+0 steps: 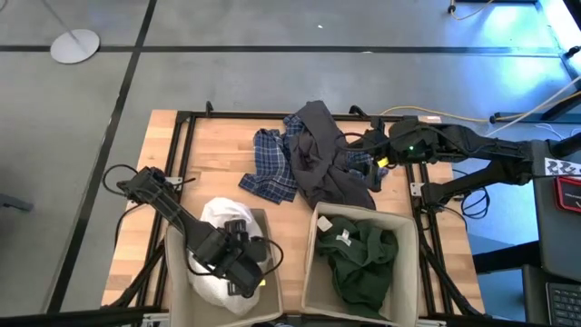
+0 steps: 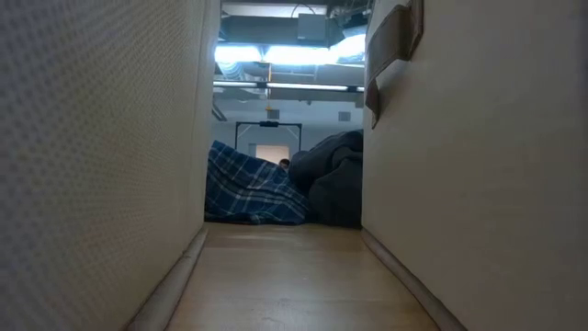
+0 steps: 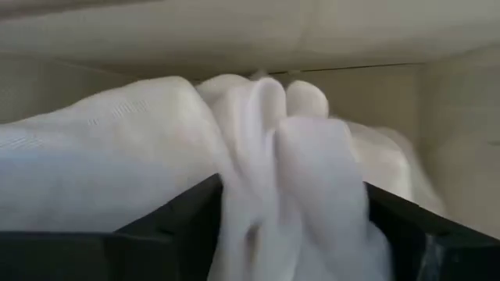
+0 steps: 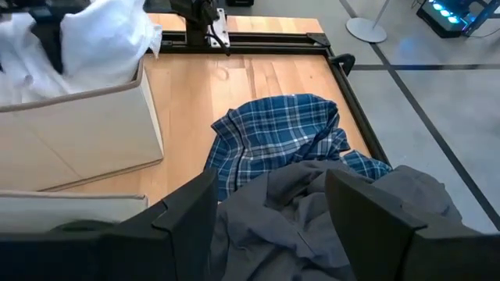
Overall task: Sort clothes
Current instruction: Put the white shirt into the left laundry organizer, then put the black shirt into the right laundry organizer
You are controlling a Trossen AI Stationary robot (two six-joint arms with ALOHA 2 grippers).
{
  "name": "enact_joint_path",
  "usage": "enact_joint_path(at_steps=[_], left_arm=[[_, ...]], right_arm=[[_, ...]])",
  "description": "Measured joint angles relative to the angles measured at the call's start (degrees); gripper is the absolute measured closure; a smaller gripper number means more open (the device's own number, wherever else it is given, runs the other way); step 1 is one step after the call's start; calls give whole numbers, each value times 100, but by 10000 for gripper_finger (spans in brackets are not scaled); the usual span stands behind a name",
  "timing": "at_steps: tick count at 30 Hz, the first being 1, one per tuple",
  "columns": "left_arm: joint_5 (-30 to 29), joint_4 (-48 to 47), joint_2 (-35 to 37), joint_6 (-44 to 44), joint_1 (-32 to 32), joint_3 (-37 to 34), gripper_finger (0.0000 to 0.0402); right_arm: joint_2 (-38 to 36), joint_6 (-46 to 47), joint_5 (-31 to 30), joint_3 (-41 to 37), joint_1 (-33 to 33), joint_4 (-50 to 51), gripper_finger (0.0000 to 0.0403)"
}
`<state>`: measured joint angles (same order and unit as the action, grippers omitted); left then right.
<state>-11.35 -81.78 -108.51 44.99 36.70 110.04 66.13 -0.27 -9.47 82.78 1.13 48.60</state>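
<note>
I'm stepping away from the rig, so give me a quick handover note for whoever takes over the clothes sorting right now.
Left gripper: in the left box, letting go of the white garment.
Right gripper: open, above the dark grey garment at the table's back.
Done: dark green garment lies in the right box; white one is in the left box, just being released.
Left: the grey garment and plaid shirt, both heaped on the table.

Blue-and-white plaid shirt [image 1: 272,165]; dark grey garment [image 1: 320,150]; dark green garment [image 1: 361,261], perhaps with a pale label; white garment [image 1: 222,250]; 2 beige boxes [image 1: 313,263]; pale wood worktop [image 1: 213,145].
</note>
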Motion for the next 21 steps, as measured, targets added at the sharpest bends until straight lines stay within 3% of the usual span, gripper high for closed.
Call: enact_joint_path(at_steps=[4,7,10,15,17,21], left_arm=[[60,-10,221,-130,5,284,152],[-219,-14,525,-231,4,465,151],[-1124,-2,886,-523,9,554,150],[-3321,0,1393,-952,-86,555,150],[-3719,-18,1513,-1111,-227,555,150],[-3849,-124,1637,-1467,-614,555,150]], right_arm=[[-1,-1,-3,0,0,2,166],[-2,-2,-4,0,0,0,166],[-2,-5,-4,0,0,10,166],[-2,-7,-4,0,0,139,166],[-2,-7,-7,0,0,194,166],[-2,-7,-9,0,0,215,166]])
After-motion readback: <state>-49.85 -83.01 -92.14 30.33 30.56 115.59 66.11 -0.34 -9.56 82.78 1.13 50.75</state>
